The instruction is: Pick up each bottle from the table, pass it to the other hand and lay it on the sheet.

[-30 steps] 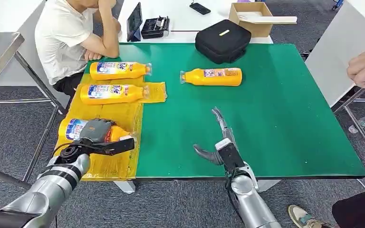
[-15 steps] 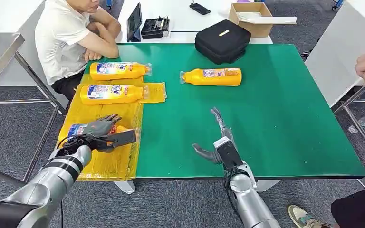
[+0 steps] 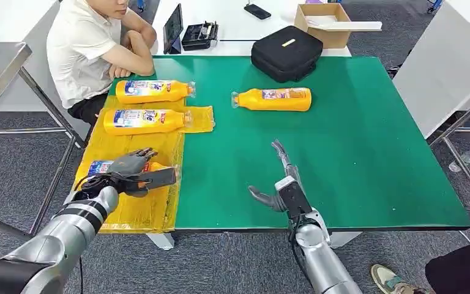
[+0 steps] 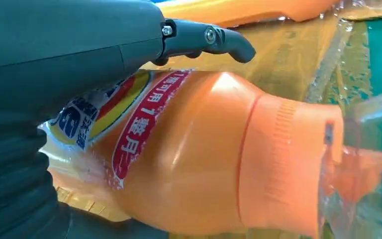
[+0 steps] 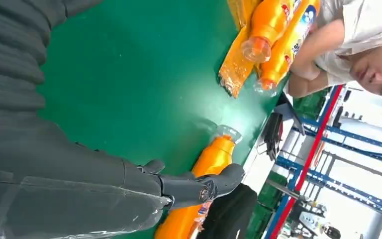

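Note:
An orange bottle (image 3: 100, 166) lies on the yellow sheet (image 3: 136, 211) at the table's front left. My left hand (image 3: 130, 170) is over it with fingers spread, and I see no grip. In the left wrist view the same bottle (image 4: 194, 159) lies close under the left hand (image 4: 54, 55). Two more orange bottles (image 3: 153, 90) (image 3: 145, 120) lie farther back on the sheet. Another bottle (image 3: 273, 98) lies on the green table top, and it appears past my right hand (image 5: 59, 174) as the bottle (image 5: 208, 163). My right hand (image 3: 279, 184) is open above the front middle of the table.
A person in a white shirt (image 3: 82, 49) sits at the table's far left corner. A black bag (image 3: 287, 52) stands at the back edge. The green table top (image 3: 367, 141) is bare on the right. A cardboard box (image 3: 324, 21) and a tablet stand behind.
My left hand's fingers have lifted off the front bottle and spread, and the bottle now lies on the sheet. A person's hand at the right edge has left the picture.

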Robot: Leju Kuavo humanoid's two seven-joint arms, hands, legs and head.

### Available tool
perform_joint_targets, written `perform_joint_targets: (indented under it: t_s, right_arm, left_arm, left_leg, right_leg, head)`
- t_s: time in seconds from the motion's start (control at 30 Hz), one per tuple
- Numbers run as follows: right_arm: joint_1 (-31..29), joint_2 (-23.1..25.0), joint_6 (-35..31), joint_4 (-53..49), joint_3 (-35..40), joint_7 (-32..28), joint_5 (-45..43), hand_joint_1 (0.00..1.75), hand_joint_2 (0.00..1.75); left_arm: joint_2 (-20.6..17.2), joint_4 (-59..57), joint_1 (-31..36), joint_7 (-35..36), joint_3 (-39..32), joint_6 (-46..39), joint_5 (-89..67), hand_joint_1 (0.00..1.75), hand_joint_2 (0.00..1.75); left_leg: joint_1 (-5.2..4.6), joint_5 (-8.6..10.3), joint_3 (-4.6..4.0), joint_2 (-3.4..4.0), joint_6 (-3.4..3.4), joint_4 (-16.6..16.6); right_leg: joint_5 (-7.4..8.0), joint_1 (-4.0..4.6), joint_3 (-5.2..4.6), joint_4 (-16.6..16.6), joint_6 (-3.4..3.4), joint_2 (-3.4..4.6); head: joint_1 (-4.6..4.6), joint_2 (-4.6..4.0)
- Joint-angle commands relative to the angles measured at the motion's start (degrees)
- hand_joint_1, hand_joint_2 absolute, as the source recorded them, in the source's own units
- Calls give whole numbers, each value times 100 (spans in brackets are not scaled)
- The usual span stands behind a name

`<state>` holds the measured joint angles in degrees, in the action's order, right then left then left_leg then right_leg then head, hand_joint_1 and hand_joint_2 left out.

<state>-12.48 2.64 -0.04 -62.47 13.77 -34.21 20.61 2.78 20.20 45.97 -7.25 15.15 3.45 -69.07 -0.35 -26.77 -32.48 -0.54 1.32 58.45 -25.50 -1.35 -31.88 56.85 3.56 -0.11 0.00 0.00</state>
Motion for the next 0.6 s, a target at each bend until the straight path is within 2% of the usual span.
perform_joint_targets:
  t_s: [0.03, 0.17, 0.3, 0.43, 0.6]
  right_arm:
    - [-256, 36, -60, 575, -263, -83, 73, 0, 175]
    - [-139, 52, -98, 519, -352, -104, 102, 0, 175]
    - [80, 59, -130, 326, -468, -97, 167, 0, 175]
    - [97, 50, -120, 266, -509, -101, 204, 0, 175]
    - [173, 56, -144, 175, -555, -88, 293, 0, 175]
  left_arm:
    - [178, -171, 4, -584, 181, 15, 324, 0, 175]
    - [217, 350, -36, -1032, 340, -66, 803, 0, 175]
    - [221, 1141, -346, -761, 889, -437, 1069, 0, 175]
    - [195, 1210, -419, -568, 1338, -897, 946, 0, 175]
    - [276, 1322, -458, -509, 1502, -1247, 1153, 0, 175]
  left_leg:
    - [6, 2, 5, 7, -7, -3]
    - [7, 2, -4, -3, -6, 2]
    - [3, 2, -4, -7, -6, 1]
    - [6, 0, -2, 0, -10, 1]
    - [8, 2, -8, -4, -9, 3]
  right_leg:
    - [5, 7, 7, -8, -14, 3]
    - [2, 8, 1, -3, -11, -5]
    - [-1, 5, 0, -3, -10, -10]
    - [1, 9, 1, -5, -17, -4]
    - [3, 10, -4, -5, -17, -8]
  head:
    - [0, 0]
    - [0, 0]
    - [0, 0]
    - [0, 0]
    - [0, 0]
